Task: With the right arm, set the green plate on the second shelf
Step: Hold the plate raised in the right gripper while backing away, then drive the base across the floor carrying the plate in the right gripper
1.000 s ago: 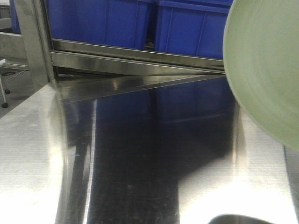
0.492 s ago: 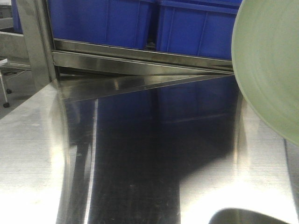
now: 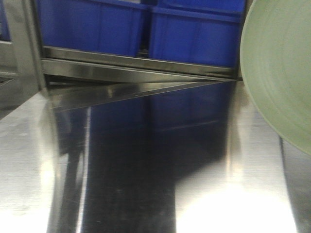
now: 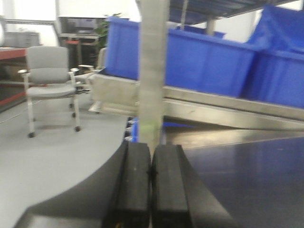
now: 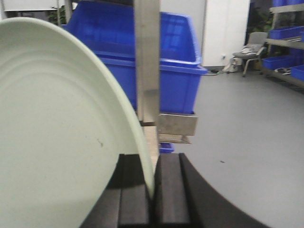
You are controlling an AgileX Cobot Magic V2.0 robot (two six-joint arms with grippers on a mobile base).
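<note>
Green plate (image 5: 57, 133) is sitting rim-first between the right gripper's (image 5: 153, 190) pinching jaws; the left gripper's (image 4: 151, 183) jaws are pressing flat together.

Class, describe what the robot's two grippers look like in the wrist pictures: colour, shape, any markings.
The left gripper has two matte black, blocky fingers with flat tops, flaring into a dark curved base. The right gripper looks the same: black, square-edged fingers on a curved dark body. No cables or clear markings show.

A grey wheeled chair (image 4: 50, 78) stands on grey floor (image 4: 61, 161) near steel shelving (image 4: 151, 71) holding blue bins (image 4: 204, 61).
</note>
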